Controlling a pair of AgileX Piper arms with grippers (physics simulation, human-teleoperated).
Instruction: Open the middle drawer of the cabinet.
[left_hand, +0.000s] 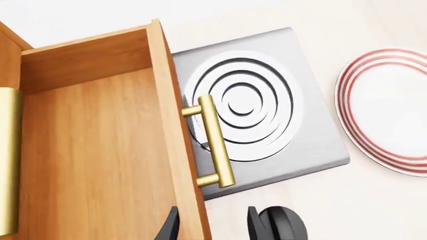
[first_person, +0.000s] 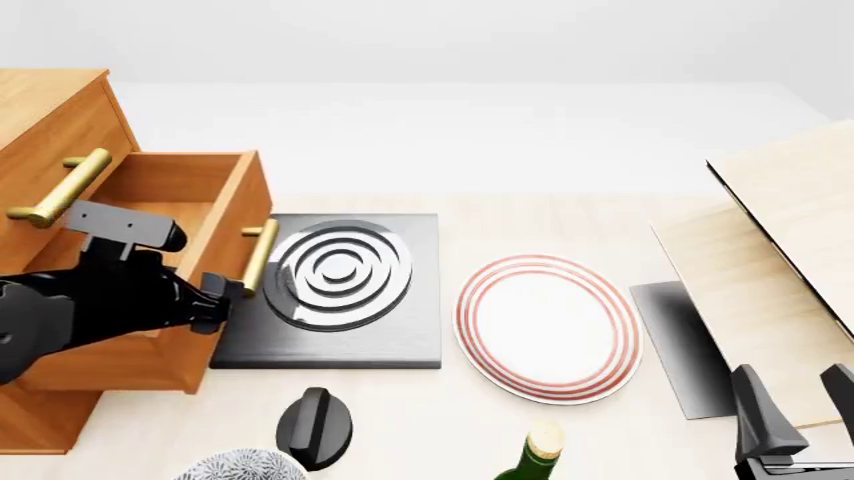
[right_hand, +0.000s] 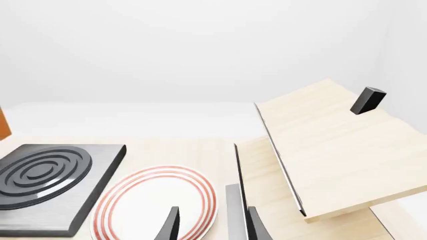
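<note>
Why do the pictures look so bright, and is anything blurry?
Front view: even light, everything sharp, a soft shadow under the plate. Left wrist view: the middle drawer has a brass handle that shines. Right wrist view: the background washes out to white.

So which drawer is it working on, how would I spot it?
Find the tall orange-brown cabinet at the table's left edge. The middle drawer is the one pulled out toward the round-ringed hotplate, with the left claw near its brass handle. The drawer above it stays closed.
</note>
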